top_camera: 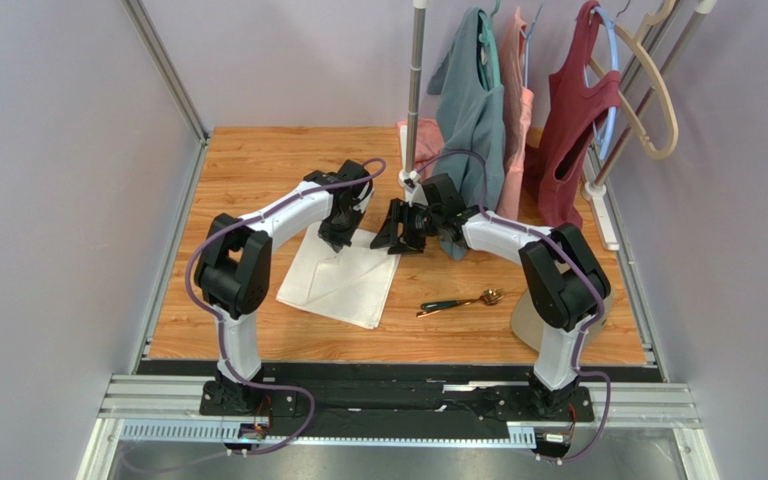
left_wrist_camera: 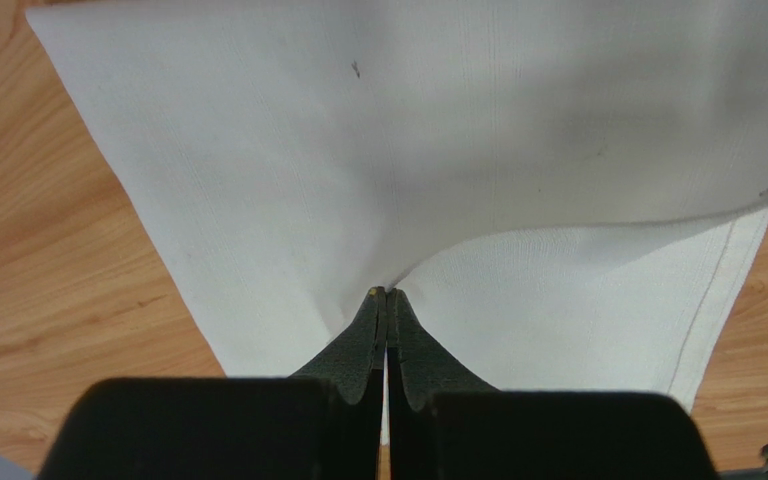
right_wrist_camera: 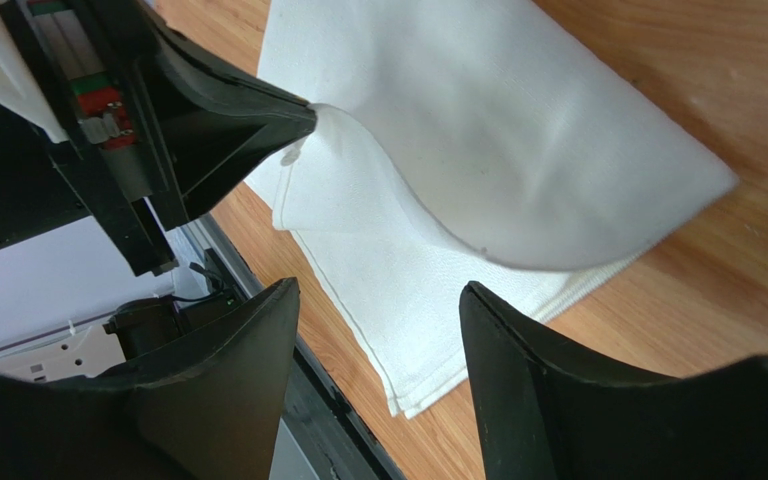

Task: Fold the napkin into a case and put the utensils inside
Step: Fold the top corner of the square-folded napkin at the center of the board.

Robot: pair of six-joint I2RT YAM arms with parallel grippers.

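Left fingers [left_wrist_camera: 378, 325] are closed on an edge of the napkin [top_camera: 338, 272], holding 1 fold raised above the layers flat on the desk [top_camera: 258, 170]. Right fingers [top_camera: 395, 232] stand open beside that fold, gripping nothing. The utensils [top_camera: 461, 301] lie on the desk, right of the napkin

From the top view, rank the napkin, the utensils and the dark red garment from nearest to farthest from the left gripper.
1. napkin: pinched by the left gripper itself, centre-left of the table.
2. utensils: lying to its right, nearer the arm bases.
3. dark red garment: hanging at the far right corner.
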